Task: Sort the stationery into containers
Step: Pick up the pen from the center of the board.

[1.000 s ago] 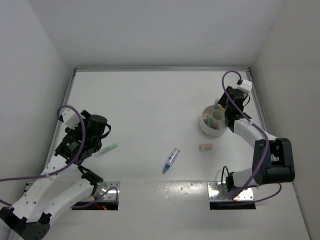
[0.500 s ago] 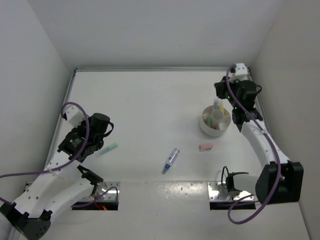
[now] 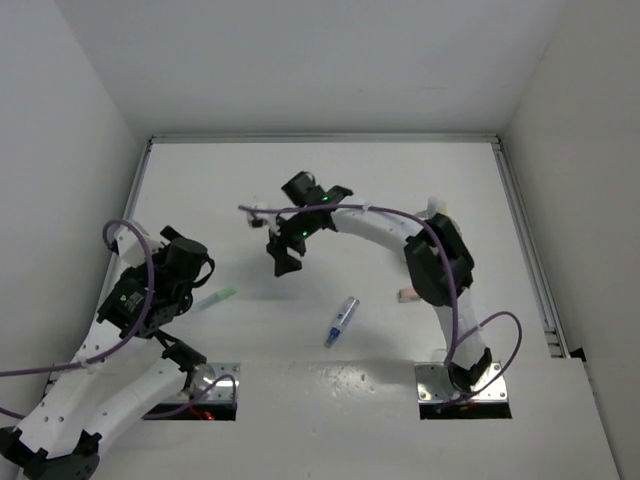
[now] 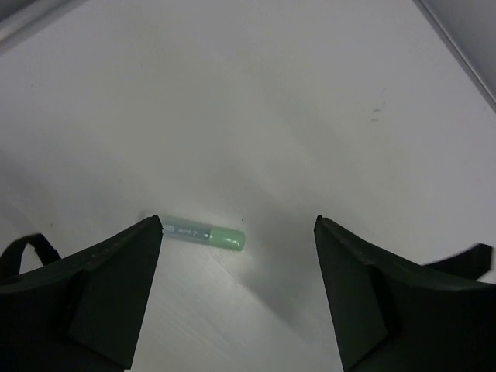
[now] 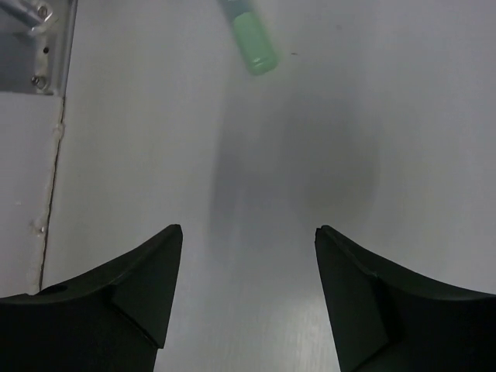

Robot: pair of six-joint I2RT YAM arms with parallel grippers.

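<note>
Across the bottom of the left wrist frame my left pincer (image 4: pixel 239 223) gapes wide, empty, the green pen (image 4: pixel 203 233) flat on the table (image 4: pixel 310 93) beyond it; my right pincer (image 5: pixel 248 229) likewise gapes empty

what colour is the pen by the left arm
The pen is light green, with one half a duller grey-green; left wrist view shows it best.

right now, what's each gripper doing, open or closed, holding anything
left gripper: jaws open, holding nothing.
right gripper: jaws open, holding nothing.
</note>
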